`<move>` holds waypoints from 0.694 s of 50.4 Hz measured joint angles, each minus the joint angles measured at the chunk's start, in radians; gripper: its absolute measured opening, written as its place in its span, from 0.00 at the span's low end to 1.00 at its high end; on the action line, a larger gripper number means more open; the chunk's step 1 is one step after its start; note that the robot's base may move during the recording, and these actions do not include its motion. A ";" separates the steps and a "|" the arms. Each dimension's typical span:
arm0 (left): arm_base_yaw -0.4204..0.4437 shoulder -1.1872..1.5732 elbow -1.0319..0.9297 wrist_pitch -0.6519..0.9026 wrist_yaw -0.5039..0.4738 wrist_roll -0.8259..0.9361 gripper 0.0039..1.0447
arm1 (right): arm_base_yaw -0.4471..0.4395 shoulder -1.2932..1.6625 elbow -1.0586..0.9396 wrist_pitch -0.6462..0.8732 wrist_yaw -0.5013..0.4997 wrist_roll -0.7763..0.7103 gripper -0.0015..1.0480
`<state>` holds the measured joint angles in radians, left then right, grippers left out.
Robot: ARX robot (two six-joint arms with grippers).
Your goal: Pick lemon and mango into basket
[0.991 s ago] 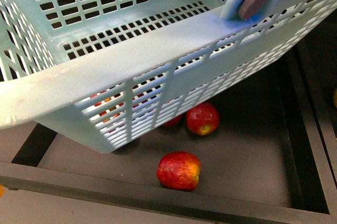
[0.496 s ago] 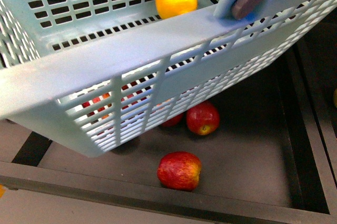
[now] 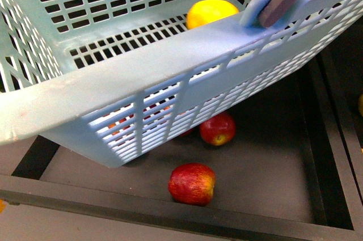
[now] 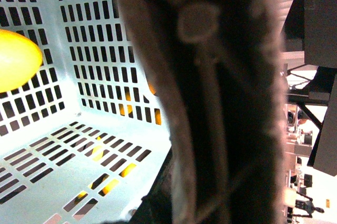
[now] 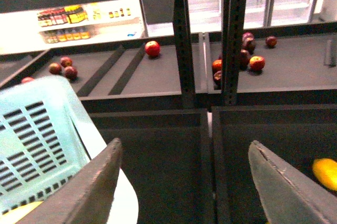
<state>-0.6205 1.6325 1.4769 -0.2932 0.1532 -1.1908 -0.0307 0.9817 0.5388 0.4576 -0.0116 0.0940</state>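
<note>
Front view, smooth oval lemon [image 3: 211, 12], slotted basket [image 3: 119, 76]

One basket [image 3: 142, 65], one lemon [image 3: 211, 11] inside

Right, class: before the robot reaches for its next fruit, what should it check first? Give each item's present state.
1. Lemon inside the basket: ok.
2. Right gripper open and empty: ok.
3. Firm hold on the brown handle: ok, as the basket hangs above the tray.
4. Another yellow fruit in sight: ok, at the edge of the right wrist view.
5. That fruit is a mango: cannot tell.
6. Red apples outside the basket: ok, they lie in the dark tray beneath it.
</note>
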 joint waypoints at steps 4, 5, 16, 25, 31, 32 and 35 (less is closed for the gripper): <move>-0.001 0.000 0.000 0.000 0.003 -0.003 0.04 | 0.023 -0.038 -0.087 0.035 0.004 -0.045 0.52; -0.001 0.000 0.000 0.000 0.003 -0.002 0.04 | 0.025 -0.045 -0.101 0.039 0.005 -0.051 0.50; 0.000 0.000 0.000 0.000 -0.003 0.002 0.04 | 0.028 -0.167 -0.275 0.083 0.010 -0.084 0.07; 0.001 0.000 0.000 0.000 0.000 0.000 0.04 | 0.029 -0.245 -0.352 0.084 0.011 -0.089 0.02; 0.001 0.000 0.000 0.000 -0.003 0.002 0.04 | 0.029 -0.302 -0.394 0.071 0.011 -0.089 0.02; 0.001 0.000 0.000 0.000 -0.003 0.002 0.04 | 0.029 -0.311 -0.400 0.068 0.012 -0.089 0.02; 0.000 0.000 0.000 0.000 -0.002 0.001 0.04 | 0.029 -0.343 -0.420 0.055 0.012 -0.089 0.02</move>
<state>-0.6201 1.6325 1.4769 -0.2932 0.1513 -1.1896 -0.0021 0.6388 0.1192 0.5125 0.0002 0.0051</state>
